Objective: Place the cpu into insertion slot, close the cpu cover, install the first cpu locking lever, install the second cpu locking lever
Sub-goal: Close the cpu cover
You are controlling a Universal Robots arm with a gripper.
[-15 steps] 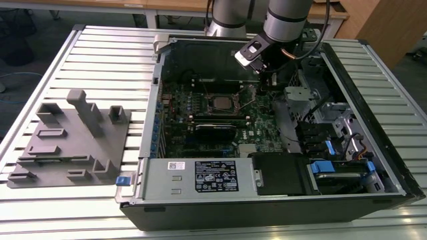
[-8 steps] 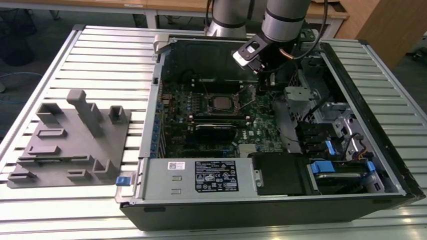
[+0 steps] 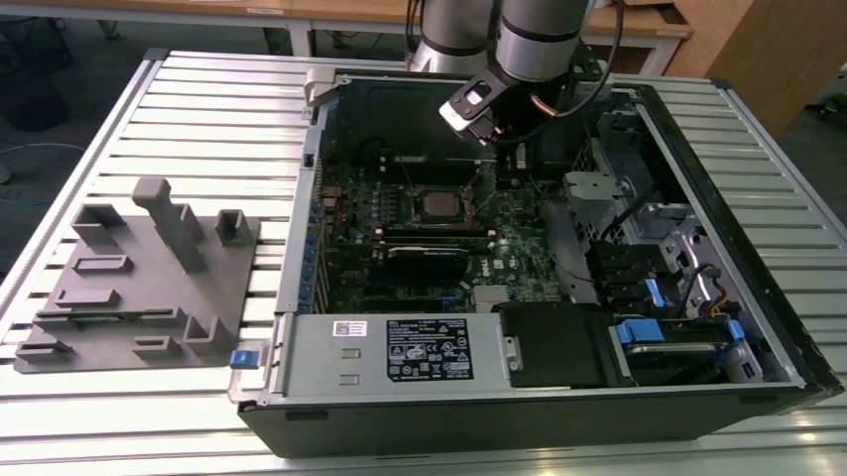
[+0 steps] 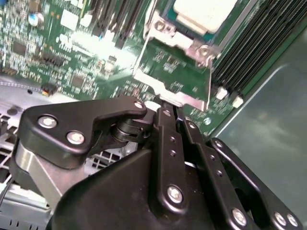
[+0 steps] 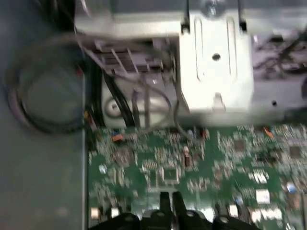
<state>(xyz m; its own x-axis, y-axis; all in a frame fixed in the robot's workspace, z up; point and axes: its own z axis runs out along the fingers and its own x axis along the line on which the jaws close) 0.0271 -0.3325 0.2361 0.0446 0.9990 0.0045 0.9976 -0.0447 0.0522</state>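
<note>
The black two-finger gripper (image 4: 173,109) has its fingers pressed almost together at the free edge of the thin silver metal cpu cover (image 4: 165,91), which stands tilted open; whether they pinch it, I cannot tell. Beyond the cover, away from the gripper, the small silver-grey square cpu (image 4: 204,12) lies in the insertion slot (image 3: 409,206). The black printed label (image 3: 426,349) on the grey power supply box (image 3: 331,365) is too small to read.

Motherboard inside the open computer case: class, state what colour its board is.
The motherboard is green, clearest in the first wrist view.
</note>
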